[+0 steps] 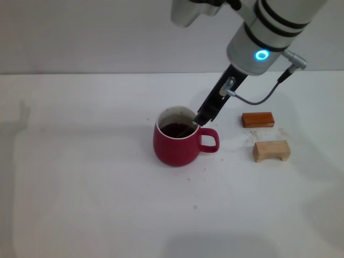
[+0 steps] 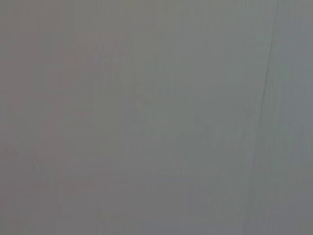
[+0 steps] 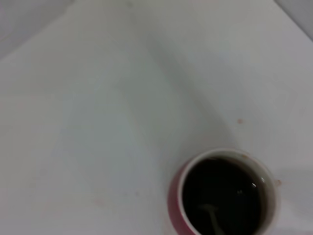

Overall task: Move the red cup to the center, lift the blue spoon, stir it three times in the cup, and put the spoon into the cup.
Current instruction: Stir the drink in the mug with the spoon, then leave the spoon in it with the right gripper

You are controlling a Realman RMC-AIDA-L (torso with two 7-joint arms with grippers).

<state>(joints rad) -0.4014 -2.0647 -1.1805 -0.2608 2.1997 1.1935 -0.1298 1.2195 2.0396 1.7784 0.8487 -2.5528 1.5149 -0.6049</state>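
The red cup (image 1: 177, 146) stands near the middle of the white table, with dark liquid inside and its handle toward the right. It also shows in the right wrist view (image 3: 175, 205). My right gripper (image 1: 203, 118) hangs over the cup's right rim, shut on the blue spoon (image 1: 188, 129). The spoon's grey neck slants down into the liquid and its handle is hidden between the fingers. The spoon's bowl shows faintly under the liquid in the right wrist view (image 3: 211, 211). My left gripper is out of view; its wrist view shows only a plain grey surface.
An orange rectangular block (image 1: 257, 119) lies to the right of the cup. A tan wooden block (image 1: 271, 151) lies just in front of it. A grey cable (image 1: 258, 100) loops off the right arm above the blocks.
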